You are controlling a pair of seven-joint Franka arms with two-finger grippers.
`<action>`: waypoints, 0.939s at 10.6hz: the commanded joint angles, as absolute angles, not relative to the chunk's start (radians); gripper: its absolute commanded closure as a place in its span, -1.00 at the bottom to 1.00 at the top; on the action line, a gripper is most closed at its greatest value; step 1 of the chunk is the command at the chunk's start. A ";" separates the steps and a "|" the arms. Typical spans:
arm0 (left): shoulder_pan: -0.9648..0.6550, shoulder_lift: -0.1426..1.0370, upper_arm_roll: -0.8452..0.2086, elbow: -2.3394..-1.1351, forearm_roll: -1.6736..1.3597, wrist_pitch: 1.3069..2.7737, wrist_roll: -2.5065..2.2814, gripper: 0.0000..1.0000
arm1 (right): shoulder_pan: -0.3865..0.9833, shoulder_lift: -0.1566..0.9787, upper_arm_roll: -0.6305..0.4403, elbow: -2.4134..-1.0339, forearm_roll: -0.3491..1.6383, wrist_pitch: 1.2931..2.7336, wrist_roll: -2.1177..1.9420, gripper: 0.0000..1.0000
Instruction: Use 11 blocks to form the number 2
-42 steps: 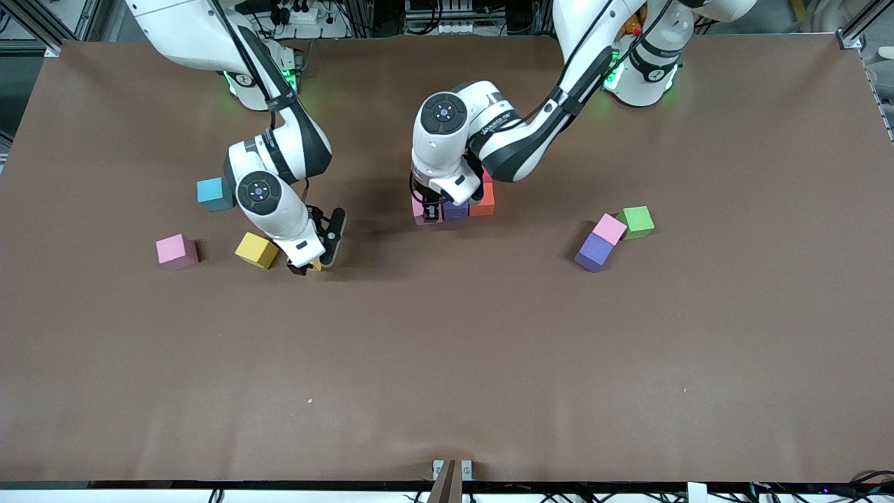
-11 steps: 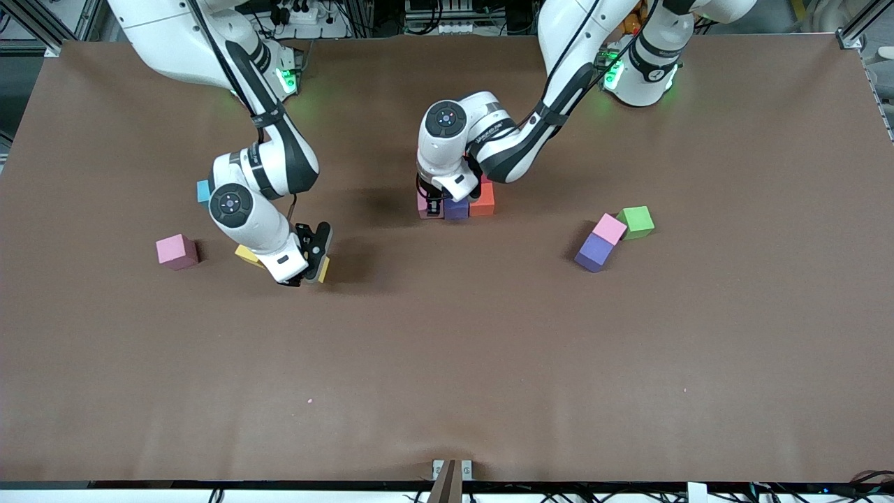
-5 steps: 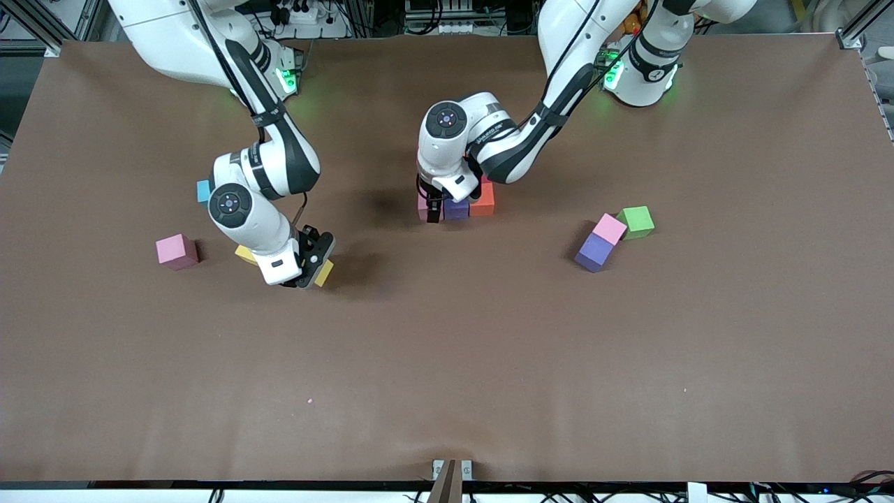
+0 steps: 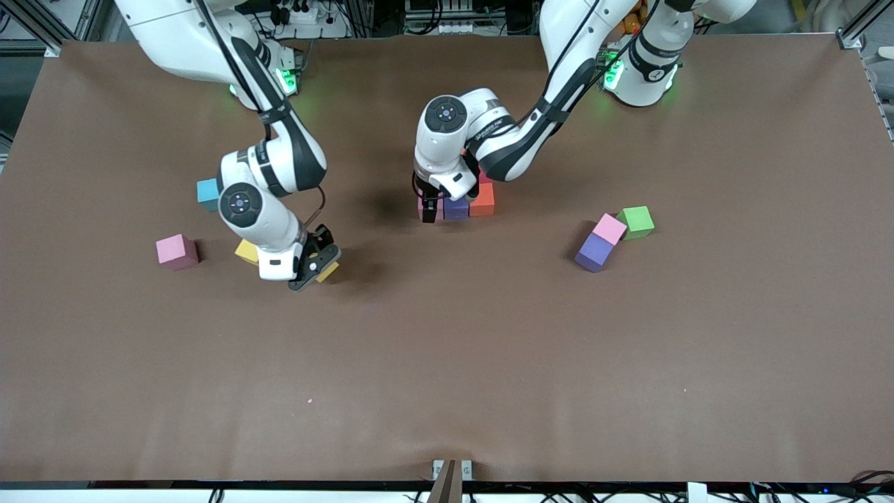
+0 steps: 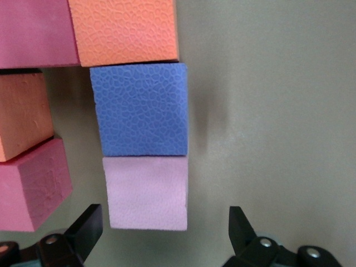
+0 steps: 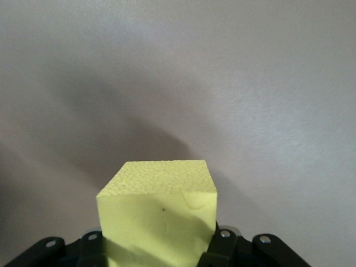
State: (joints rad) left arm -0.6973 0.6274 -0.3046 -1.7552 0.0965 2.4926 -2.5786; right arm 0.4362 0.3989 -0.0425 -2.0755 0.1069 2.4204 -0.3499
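My right gripper [image 4: 316,263] is shut on a yellow block [image 4: 327,271] and holds it above the bare table; the right wrist view shows this block [image 6: 158,206] between the fingers [image 6: 222,238]. My left gripper [image 4: 429,209] is open over the partial number 2, astride a pale pink block [image 5: 146,192] without touching it. In a row beside that block lie a purple block [image 4: 456,208] and an orange block [image 4: 482,199]. A red block [image 4: 487,178] is mostly hidden under the left arm. Loose blocks: light blue [image 4: 207,193], pink [image 4: 176,251], yellow [image 4: 246,251], pink [image 4: 609,228], purple [image 4: 594,252].
A green cube [image 4: 637,221] touches the loose pink block toward the left arm's end. The left wrist view also shows another orange block [image 5: 22,114] and two red ones [image 5: 33,186] of the figure. The brown table [image 4: 489,363] is bare nearer the front camera.
My right gripper has lifted the yellow block off the table and turned its wrist, shifting slightly toward the table's middle. My left gripper has stayed at the pink block of the figure.
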 commanded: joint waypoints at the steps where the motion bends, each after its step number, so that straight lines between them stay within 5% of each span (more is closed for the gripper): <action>1: -0.681 0.592 -0.305 -1.767 0.124 2.490 -2.605 -1.00 | 0.492 0.396 -0.041 -2.068 0.117 2.404 -0.151 0.11; 10: -0.450 0.566 -0.308 -1.743 0.118 2.402 -2.076 -1.00 | 0.653 0.523 -0.038 -1.863 0.124 2.311 0.374 0.10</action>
State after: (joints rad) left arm -0.4857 0.5778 -0.2984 -1.7421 0.1003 2.4232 -2.1474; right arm 0.6466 0.4623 -0.0359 -1.9558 0.1102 2.3733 0.3101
